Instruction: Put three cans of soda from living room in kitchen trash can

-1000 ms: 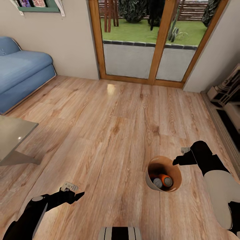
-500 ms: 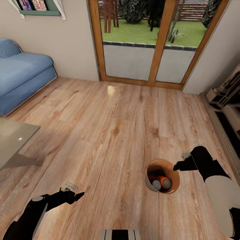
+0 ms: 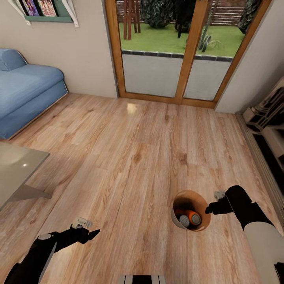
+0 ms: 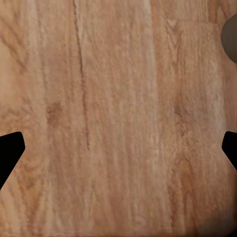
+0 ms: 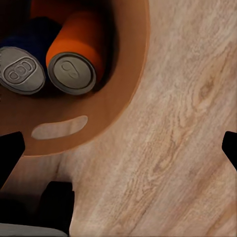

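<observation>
The trash can [image 3: 190,215] stands on the plank floor [image 3: 134,157], holding soda cans [image 3: 191,218]. Right gripper [image 3: 209,208] hovers beside its rim, spread, as is the empty left gripper [image 3: 94,233]. Likely next: grasp that rim.

blue sofa [image 3: 27,92], glass table [image 3: 15,167], garden doors [image 3: 177,51]

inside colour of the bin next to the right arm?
Brown-orange inside the bin, grey outside; the right wrist view shows it best.
</observation>
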Robot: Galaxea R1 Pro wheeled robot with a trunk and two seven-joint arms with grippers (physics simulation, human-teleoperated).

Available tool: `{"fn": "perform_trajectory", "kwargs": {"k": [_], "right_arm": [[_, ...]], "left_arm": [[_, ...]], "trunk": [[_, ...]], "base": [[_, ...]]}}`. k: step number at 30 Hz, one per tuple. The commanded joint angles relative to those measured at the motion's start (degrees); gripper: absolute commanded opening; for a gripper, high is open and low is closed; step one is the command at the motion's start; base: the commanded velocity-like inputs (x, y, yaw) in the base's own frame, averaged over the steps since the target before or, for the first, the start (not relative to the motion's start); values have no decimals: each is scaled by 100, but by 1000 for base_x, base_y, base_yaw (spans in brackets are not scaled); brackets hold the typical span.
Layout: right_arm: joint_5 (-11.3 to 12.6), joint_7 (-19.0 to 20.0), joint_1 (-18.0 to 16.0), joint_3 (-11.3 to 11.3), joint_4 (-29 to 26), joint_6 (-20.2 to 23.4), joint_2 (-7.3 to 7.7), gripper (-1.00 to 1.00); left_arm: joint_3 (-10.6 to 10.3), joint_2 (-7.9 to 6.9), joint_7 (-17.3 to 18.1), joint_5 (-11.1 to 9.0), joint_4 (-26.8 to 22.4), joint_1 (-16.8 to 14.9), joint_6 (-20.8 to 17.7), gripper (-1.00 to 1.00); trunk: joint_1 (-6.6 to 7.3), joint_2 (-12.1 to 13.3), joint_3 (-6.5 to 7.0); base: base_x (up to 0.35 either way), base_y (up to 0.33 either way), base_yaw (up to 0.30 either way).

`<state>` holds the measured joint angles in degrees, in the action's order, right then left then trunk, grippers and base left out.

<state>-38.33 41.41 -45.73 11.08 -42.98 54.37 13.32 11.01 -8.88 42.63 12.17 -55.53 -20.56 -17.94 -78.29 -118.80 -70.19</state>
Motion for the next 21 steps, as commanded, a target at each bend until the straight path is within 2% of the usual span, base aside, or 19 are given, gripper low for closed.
{"fn": "perform_trajectory", "kwargs": {"k": [1, 4, 6, 9, 14, 21], "right_arm": [[0, 1, 15, 12, -2, -12, 1, 100], [0, 1, 92, 98, -9, -115, 2, 100], [-3, -7, 204, 291, -14, -424, -5, 100], [-4, -104, 276, 380, -15, -573, -9, 100], [7, -405, 416, 447, -21, -694, -20, 100], [16, -572, 581, 481, -25, -1043, -29, 100]], "left_arm": [[-1, 0, -15, -3, 43, 0, 0, 100], [-2, 0, -44, -8, 136, 0, 1, 100], [-2, 0, -67, -6, 198, 0, 4, 100], [-2, 0, -126, 1, 231, -1, 12, 100], [-3, 0, -398, 10, 393, -1, 158, 100], [-3, 0, -580, 12, 543, -6, 260, 100]], "trunk": [[23, 42, 19], [88, 162, 72], [132, 242, 108], [198, 362, 162], [308, 563, 252], [462, 844, 378]], "base": [[0, 0, 0], [0, 0, 0], [0, 0, 0], [0, 0, 0], [0, 0, 0], [0, 0, 0]]}}
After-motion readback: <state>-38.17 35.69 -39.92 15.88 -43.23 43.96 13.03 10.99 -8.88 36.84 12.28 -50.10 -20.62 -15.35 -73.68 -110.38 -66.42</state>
